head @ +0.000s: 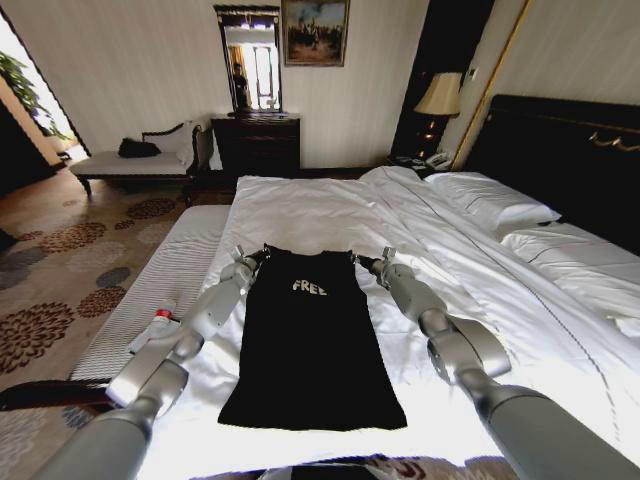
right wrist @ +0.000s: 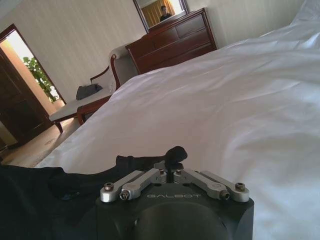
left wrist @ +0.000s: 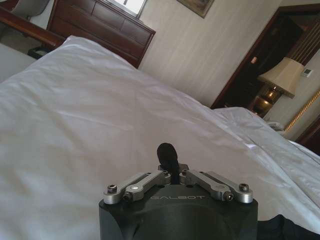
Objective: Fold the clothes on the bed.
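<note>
The clothes, a black T-shirt [head: 310, 350] with white "FREE" lettering, are held spread open by the shoulders, collar end away from me. My left gripper [head: 258, 256] is at its far left corner and my right gripper [head: 362, 262] at its far right corner. Both are moving above the sheet with the shirt's top edge stretched between them. In the left wrist view the left gripper [left wrist: 166, 152] is shut, with black fabric [left wrist: 292, 227] beside it. In the right wrist view the right gripper [right wrist: 175, 154] is shut where the shirt [right wrist: 40, 190] reaches it.
A grey striped bench [head: 170, 270] runs along the bed's left side with a small red-and-white packet [head: 160, 318] on it. Pillows [head: 490, 200] and the dark headboard [head: 560, 140] are at the right. A dresser [head: 255, 145] and chaise [head: 130, 160] stand against the far wall.
</note>
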`<state>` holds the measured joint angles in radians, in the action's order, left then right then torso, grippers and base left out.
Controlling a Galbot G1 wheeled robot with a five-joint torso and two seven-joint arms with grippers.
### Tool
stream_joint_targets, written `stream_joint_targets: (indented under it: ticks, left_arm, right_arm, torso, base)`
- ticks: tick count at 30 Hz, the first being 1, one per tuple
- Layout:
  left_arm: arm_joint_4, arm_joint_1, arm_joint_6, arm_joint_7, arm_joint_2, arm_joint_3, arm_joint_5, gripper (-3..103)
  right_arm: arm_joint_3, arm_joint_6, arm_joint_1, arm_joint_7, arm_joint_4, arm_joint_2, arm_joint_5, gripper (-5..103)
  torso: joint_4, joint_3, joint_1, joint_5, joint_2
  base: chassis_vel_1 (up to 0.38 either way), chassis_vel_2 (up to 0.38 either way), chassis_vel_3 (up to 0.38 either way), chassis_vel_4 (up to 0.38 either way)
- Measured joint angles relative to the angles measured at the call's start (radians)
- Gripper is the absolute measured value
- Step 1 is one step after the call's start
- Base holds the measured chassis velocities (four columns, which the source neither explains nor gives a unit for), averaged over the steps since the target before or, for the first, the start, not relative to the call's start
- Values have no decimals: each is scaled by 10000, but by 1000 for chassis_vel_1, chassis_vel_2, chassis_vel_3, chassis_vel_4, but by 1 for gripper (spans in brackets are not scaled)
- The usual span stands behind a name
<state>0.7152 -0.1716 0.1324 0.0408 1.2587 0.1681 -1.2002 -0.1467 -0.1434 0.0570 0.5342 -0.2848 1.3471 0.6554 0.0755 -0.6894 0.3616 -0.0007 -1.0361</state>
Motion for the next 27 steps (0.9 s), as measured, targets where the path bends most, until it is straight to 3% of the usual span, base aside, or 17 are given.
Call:
stream_joint_targets:
  ticks: [15,20,27]
  left_arm:
    - [-995,1299,-44,262,603,341,-77,2]
    - [-618,1046,-116,270,434,331,-51,2]
    - [865,-41,-553,140,-140,-58,-10,2]
  right_arm:
    - [-107,501,-711,-283,439,108,10,1]
    - [-80,719,-596,-257,306,40,8,1]
    - [384,1407,206,-27,-401,-120,302,1]
  torso:
    - [1,1,0,3,0]
    - [0,1,0,0,0]
    - [-4,1,0,2,0]
  base:
    - [0,0,0,0]
    - [0,0,0,0]
    - [0,0,0,0]
